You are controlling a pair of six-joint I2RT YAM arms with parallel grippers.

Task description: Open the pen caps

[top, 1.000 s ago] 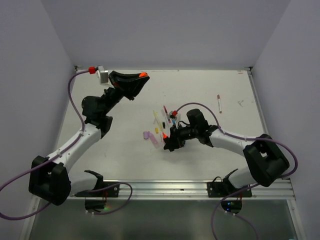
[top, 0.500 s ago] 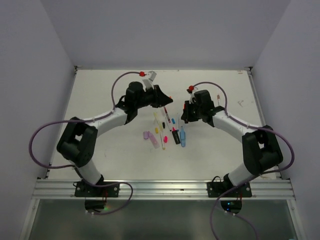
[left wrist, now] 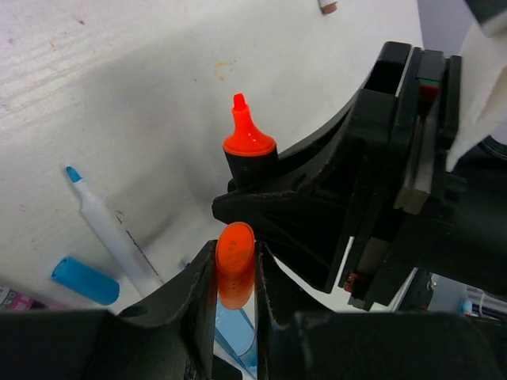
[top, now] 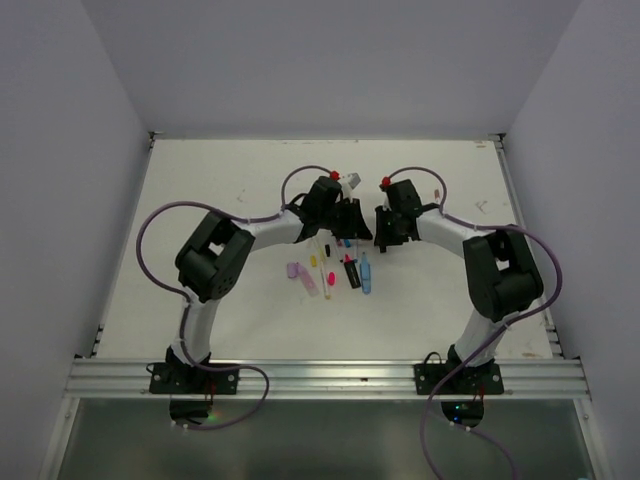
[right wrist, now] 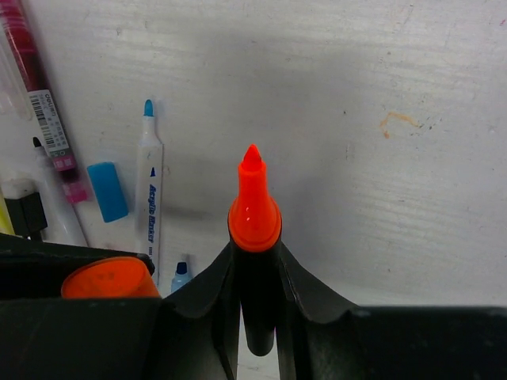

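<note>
1. The left tool (left wrist: 236, 279) pinches an orange cap (left wrist: 235, 252), which is off its marker.
2. The right tool (right wrist: 257, 273) pinches the orange marker (right wrist: 254, 215), tip bare, just beside the left tool.
3. A loose blue cap (right wrist: 107, 191) lies on the counter (right wrist: 380, 63) beside an uncapped blue pen (right wrist: 148, 198).

Orange cap (left wrist: 235, 265), orange-tipped black highlighter (right wrist: 253, 223)

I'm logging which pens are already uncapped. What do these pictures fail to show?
- Top view: the pens on the table are too small to tell capped from uncapped.
- Left wrist view: most of the orange cap sits hidden inside the left gripper.
- Right wrist view: the right gripper hides the orange highlighter barrel; the frame edge cuts the red pen.
</note>
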